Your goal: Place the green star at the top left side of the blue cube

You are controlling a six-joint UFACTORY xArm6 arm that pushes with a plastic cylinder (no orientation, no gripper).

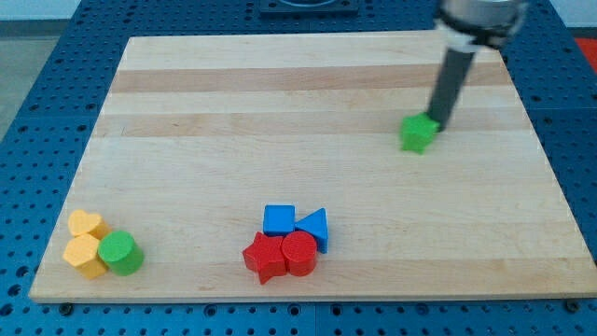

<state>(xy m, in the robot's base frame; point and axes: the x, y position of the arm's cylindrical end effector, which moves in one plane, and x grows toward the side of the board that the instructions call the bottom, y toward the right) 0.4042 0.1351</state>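
Camera view's bottom holds two yellow blocks (85,245) beside a green cylinder (120,253), then a red star (263,259), red cylinder (299,252), blue cube (279,220) and blue triangle (313,227) clustered on the bench (280,121). Farther up at right sits the green star (418,133), small, blurred, looking light and rigid, likely sliding easily; push its upper-right face. My tip (436,125) touches that side. The end effector is a rod-like tip, so nothing is grasped.
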